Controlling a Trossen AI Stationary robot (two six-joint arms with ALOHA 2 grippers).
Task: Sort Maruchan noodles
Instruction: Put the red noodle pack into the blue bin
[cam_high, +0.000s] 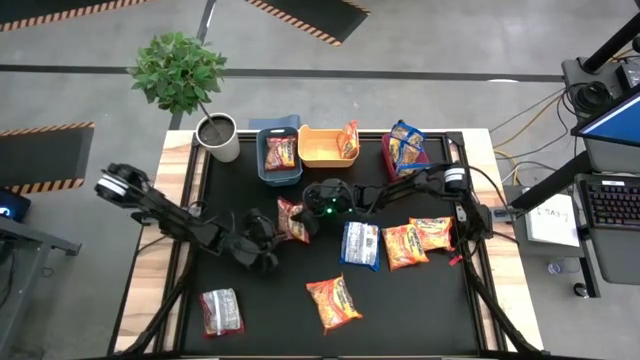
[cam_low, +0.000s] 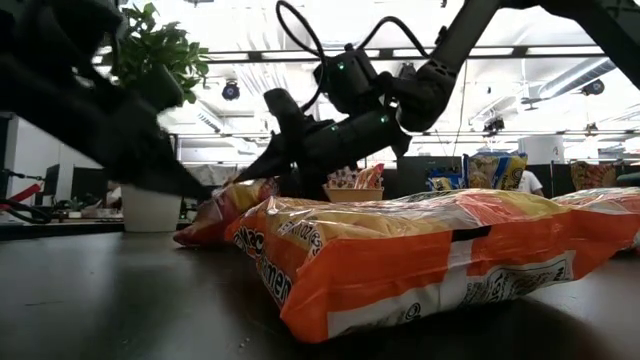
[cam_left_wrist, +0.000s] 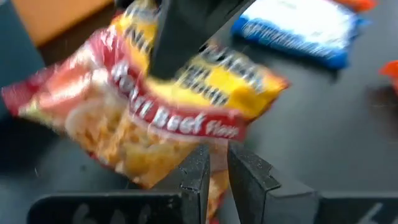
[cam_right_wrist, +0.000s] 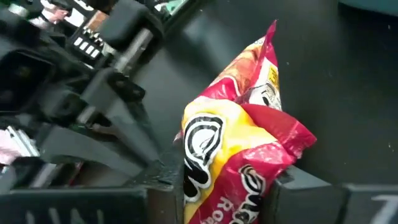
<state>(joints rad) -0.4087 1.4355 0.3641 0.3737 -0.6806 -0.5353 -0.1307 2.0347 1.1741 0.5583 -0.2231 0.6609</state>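
While both end effectors pinch it, the red noodle packet (cam_high: 292, 220) hangs between left (cam_high: 272, 232) and right (cam_high: 308, 214).

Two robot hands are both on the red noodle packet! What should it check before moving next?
1. Right gripper has the red packet between its fingers: ok.
2. Left gripper has let go: not ok, it pinches the packet's edge.
3. Packet is off the mat: ok in the low view.
4. Blue bin, which holds another red packet, has room: ok, it looks so.
5. Packet is not torn: cannot tell.
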